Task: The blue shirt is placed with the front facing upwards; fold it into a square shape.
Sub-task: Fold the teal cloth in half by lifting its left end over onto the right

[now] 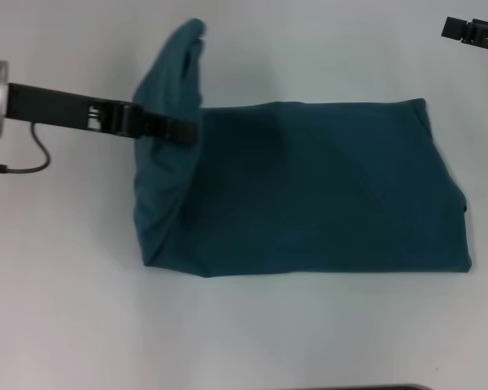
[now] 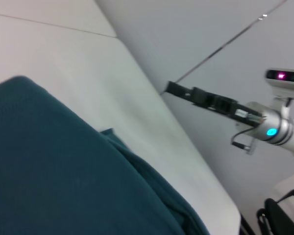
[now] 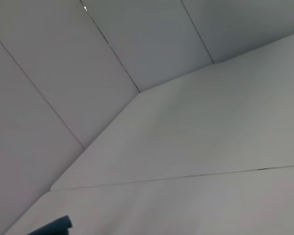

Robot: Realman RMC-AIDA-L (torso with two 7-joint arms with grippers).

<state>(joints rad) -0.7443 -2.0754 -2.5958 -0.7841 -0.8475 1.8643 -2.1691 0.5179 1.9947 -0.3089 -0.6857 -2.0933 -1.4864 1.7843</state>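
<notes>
Fabric bunches and lifts at the left end of the blue shirt (image 1: 309, 191), which lies in a long folded band across the middle of the white table (image 1: 65, 325). The left gripper (image 1: 179, 130) reaches in from the left, fingers clamped on that raised end near its far edge. The right gripper (image 1: 472, 31) waits far right, apart from the cloth; whether its fingers are apart I cannot tell. With only one point pinched, the carried end may sag or twist, landing skewed and spoiling the square.
</notes>
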